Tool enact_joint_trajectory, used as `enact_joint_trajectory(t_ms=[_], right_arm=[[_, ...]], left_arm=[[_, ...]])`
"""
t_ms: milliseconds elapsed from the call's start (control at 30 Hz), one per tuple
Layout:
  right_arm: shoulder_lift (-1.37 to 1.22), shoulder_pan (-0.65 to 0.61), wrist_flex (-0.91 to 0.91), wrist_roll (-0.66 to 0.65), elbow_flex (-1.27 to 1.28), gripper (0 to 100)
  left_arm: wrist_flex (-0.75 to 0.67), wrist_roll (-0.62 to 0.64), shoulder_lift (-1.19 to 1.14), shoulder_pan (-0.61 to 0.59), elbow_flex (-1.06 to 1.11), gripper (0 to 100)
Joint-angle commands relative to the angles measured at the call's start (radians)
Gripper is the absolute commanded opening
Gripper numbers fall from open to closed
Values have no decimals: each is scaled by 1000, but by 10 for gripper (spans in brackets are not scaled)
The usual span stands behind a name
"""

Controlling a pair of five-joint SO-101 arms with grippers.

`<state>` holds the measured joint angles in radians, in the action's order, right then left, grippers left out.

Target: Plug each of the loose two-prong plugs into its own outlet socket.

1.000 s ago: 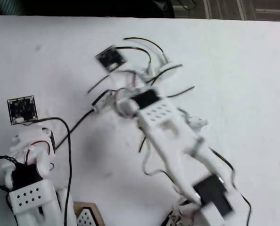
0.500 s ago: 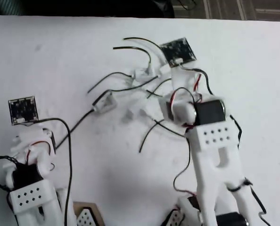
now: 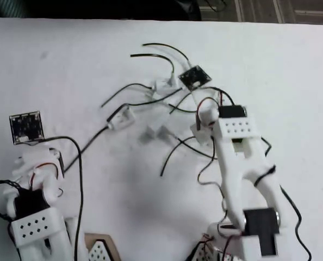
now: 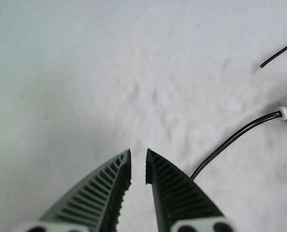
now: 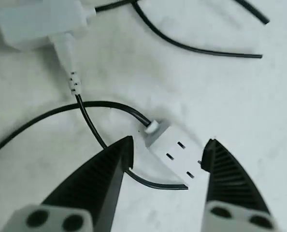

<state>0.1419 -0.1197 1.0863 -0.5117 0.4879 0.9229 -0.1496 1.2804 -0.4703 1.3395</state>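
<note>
Right wrist view gives me the right gripper (image 5: 168, 146) spread wide, one finger on each side of a white outlet socket (image 5: 176, 155) lying slots-up on the white table (image 5: 259, 111) among black cords (image 5: 196, 48). My left gripper (image 4: 137, 155) sits almost pressed together, holding nothing, low over bare tabletop.

We count two white plastic robot arms (image 3: 240, 157) (image 3: 33, 223), two flat black square cards (image 3: 25, 126) (image 3: 194, 76), and at least four small white plastic connector pieces (image 3: 120, 117) (image 3: 164, 85) (image 3: 156, 132) lying among thin black cords (image 3: 94, 139). The cords cross and overlap, so we cannot give a firm number for them. From above we cannot tell how many of the white pieces are plugs and how many are sockets.
</note>
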Motion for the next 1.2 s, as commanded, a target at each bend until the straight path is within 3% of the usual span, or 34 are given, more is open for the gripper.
enact_joint_trajectory(t_ms=[0, 300, 433, 567, 800, 1167], right_arm=[[-70, 41, 59, -37, -107, 233], [-239, 147, 68, -422, -215, 241], [-298, 157, 68, -517, -215, 327], [-361, 165, 62, -555, -224, 378], [-469, 174, 73, -568, -304, 300], [-351, 174, 357, -560, -427, 296]], left_arm=[[-17, -9, 10, -4, -6, 78], [-17, -9, 10, -4, -6, 78], [-17, -9, 10, -4, -6, 78], [-17, -9, 10, -4, -5, 78], [-17, -9, 10, -4, -5, 77], [-49, -9, 10, -4, 11, 76]])
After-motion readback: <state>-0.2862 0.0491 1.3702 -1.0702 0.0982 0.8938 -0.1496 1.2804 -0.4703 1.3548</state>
